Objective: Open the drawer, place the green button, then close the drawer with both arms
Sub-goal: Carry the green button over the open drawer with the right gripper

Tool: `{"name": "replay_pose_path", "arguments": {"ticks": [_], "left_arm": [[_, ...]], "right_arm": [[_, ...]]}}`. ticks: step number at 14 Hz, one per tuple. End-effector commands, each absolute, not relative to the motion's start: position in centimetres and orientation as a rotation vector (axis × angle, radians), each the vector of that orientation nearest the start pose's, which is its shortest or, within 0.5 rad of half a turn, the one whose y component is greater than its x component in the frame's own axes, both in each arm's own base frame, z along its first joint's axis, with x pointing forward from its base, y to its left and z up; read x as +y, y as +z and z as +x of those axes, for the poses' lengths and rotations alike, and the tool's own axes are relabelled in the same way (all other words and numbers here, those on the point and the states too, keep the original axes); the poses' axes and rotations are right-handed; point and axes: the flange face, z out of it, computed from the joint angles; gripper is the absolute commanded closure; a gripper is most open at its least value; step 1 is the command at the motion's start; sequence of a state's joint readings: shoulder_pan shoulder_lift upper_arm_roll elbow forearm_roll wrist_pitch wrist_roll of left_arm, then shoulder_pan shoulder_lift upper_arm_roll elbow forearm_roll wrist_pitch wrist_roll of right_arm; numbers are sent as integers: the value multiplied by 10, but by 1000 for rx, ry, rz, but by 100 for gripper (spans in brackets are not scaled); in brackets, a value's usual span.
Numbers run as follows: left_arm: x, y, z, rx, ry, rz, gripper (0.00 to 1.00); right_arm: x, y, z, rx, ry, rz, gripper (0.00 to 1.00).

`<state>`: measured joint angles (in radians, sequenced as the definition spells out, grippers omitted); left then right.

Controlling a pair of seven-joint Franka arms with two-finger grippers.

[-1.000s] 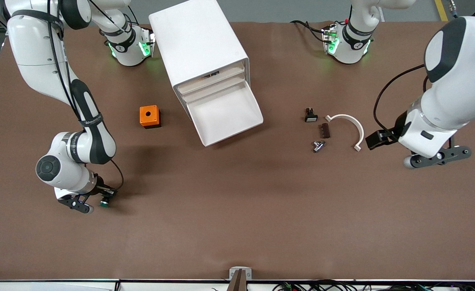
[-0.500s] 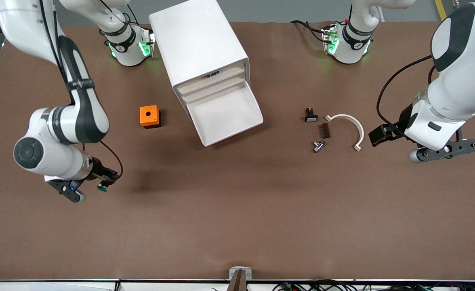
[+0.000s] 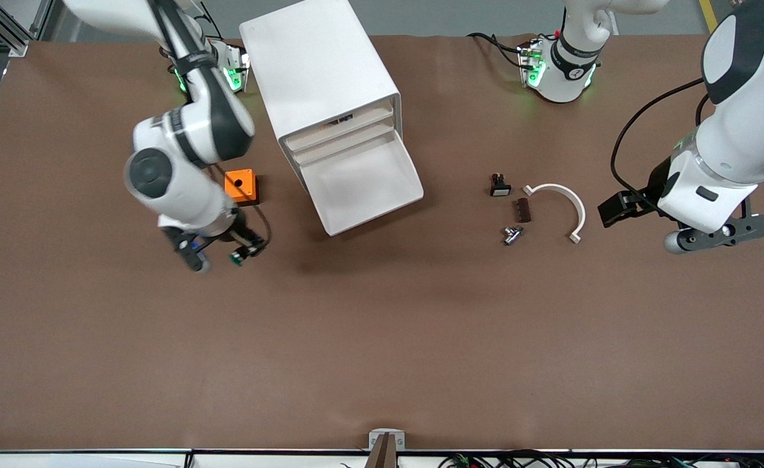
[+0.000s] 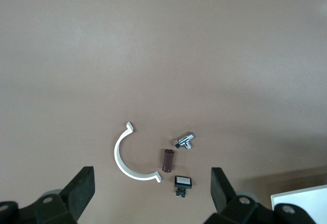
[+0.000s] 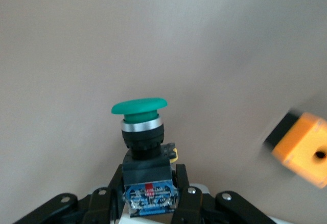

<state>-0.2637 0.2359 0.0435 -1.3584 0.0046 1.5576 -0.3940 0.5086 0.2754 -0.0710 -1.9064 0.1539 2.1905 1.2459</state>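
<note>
My right gripper (image 3: pixel 242 250) is shut on the button (image 3: pixel 235 258) and holds it over bare table beside the orange box. In the right wrist view the button's green cap (image 5: pixel 139 106) points away from the gripper (image 5: pixel 148 183), whose fingers clamp the black body above the bluish rear end. The drawer (image 3: pixel 362 185), a lower one of the white cabinet (image 3: pixel 317 65), stands pulled out and empty. My left gripper (image 3: pixel 618 208) is open and empty at the left arm's end of the table, beside the small parts. Its fingers stand wide apart in the left wrist view (image 4: pixel 152 193).
An orange box with a hole (image 3: pixel 241 186) sits beside the cabinet. Toward the left arm's end lie a black part with a white face (image 3: pixel 499 186), a brown piece (image 3: pixel 522 210), a metal fitting (image 3: pixel 512 234) and a white curved clamp (image 3: pixel 570 197).
My right arm has lifted the button and carried it from the table's front part toward the cabinet, to beside the orange box. My left arm has drifted slightly toward its end.
</note>
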Motion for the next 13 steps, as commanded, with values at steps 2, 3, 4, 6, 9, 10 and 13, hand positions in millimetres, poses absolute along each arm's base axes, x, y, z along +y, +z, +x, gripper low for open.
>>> {"name": "replay_pose_path", "arguments": {"ticks": [2,3,4,6,9,10,13], "left_arm": [[-146,581,603,-153,64,-3089,0],[-148,575,606,-122,78,-3087,0],[-149,571,607,-124,87,-3085,0],[-142,567,609,-159,103,-3085,0],[-141,543,612,-165,164,-3071,0],[-141,547,613,-165,145,-3074,0],[-142,544,617,-143,123,-3081,0]], "right_arm": [[365,352,493,1489,77,-2615,100],[381,348,483,1506,80,-2605,100],[396,347,472,1525,86,-2596,100],[419,337,453,1567,101,-2591,100],[443,324,431,1623,116,-2585,100],[451,320,426,1631,117,-2585,100],[472,306,424,1666,119,-2579,100]]}}
